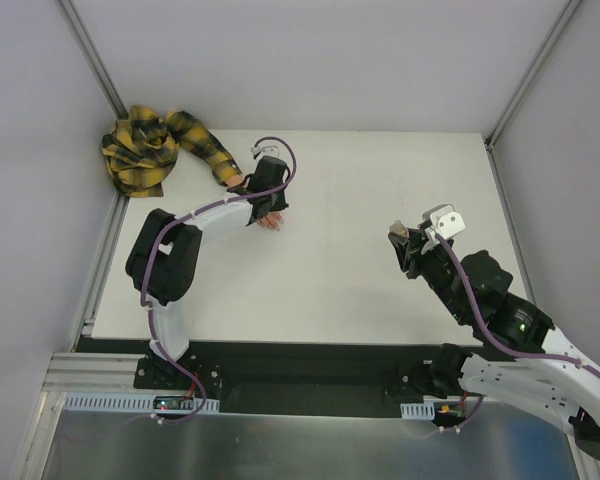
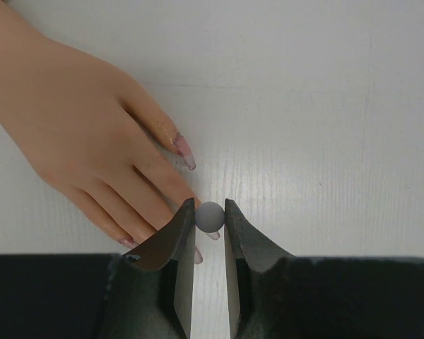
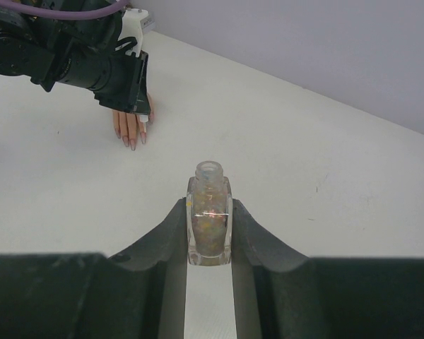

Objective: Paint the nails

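Observation:
A peach mannequin hand [image 2: 78,134] lies flat on the white table, its plaid sleeve [image 1: 205,148] running to the back left. Its nails [image 2: 186,152] are long and pinkish. My left gripper [image 2: 210,210] hovers over the fingertips, shut on a small grey round-ended brush cap [image 2: 210,217] that sits just above one nail. From the right wrist view, the hand [image 3: 131,127] and the left gripper [image 3: 120,78] show at far left. My right gripper [image 3: 210,206] is shut on an uncapped glittery nail-polish bottle [image 3: 210,219], held upright to the right of table centre [image 1: 405,240].
A bundle of yellow-and-black plaid cloth [image 1: 138,150] lies at the back left corner. Grey walls with metal rails [image 1: 95,60] bound the table [image 1: 340,290] at left, back and right.

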`<state>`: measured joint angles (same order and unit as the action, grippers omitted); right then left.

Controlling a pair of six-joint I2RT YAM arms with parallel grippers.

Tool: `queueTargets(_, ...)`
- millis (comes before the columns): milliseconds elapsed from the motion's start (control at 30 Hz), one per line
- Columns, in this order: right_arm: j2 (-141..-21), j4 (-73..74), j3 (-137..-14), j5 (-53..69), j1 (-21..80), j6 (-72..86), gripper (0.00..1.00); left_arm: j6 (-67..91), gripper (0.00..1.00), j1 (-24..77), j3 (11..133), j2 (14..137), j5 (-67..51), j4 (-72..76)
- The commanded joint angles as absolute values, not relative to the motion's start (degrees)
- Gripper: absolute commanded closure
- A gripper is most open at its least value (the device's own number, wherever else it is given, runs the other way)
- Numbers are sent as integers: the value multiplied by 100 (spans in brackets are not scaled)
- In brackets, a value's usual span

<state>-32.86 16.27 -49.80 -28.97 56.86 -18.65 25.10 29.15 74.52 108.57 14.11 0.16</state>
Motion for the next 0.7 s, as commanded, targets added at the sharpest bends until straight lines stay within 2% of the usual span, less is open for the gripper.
queueTargets(0,-3296,1318,-5010,-2830,5643,-1828,100,2610,100,2892,7523,10916,1512,97)
queueTargets(667,-3349,1327,-5001,-2698,5581,-1758,100,2689,100,2874,7436,10890,1503,26)
